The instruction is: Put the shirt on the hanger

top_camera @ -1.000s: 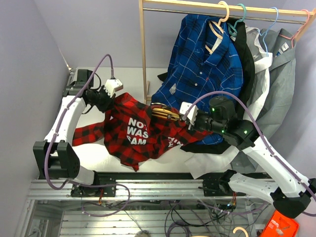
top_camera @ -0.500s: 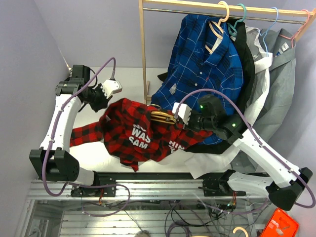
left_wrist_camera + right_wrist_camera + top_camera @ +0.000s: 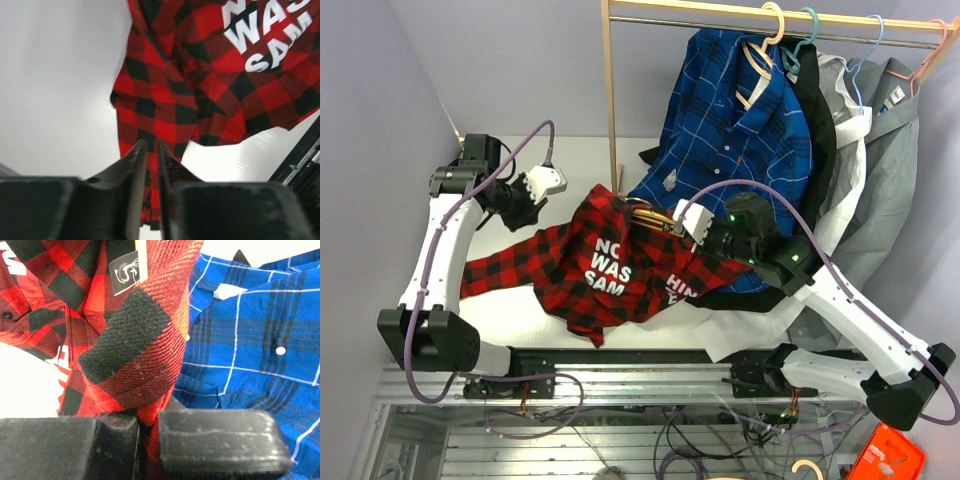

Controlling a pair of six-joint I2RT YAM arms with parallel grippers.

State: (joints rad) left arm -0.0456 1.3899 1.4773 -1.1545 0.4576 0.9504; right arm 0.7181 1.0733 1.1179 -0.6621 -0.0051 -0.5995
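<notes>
1. Looking around, I see pale lilac walls [image 3: 380, 100] closing in a white counter [image 3: 580, 160], with a wooden clothes rail [image 3: 610, 100] standing at its far side.
2. On the rail hang a blue plaid shirt [image 3: 740, 120] and a grey shirt [image 3: 890, 180], with a black garment [image 3: 817, 110] and a white garment [image 3: 855, 125] between them.
3. The red-and-black shirt [image 3: 610, 265] lies crumpled in the middle of the counter. Its white lettering [image 3: 603, 268] faces up, and one sleeve [image 3: 505, 270] trails toward the left arm.
4. The tan hanger [image 3: 648, 214] shows at the shirt's far edge, up by the collar and just beside the right arm's wrist.
5. From overhead neither arm's fingers are clear, but the wrist cameras show them.
6. The right gripper [image 3: 147, 415] is clamped on a fold of the red-and-black shirt, below a dark label [image 3: 125, 270]. The blue plaid shirt is close behind it.
7. The left gripper [image 3: 149, 147] has its fingers nearly together, with only a thin slit between them. Red cloth shows in the slit, but I cannot tell whether it is pinched there or lies beyond.
8. That same view shows the sleeve running down across the white counter, with the lettering off to the upper right.
</notes>
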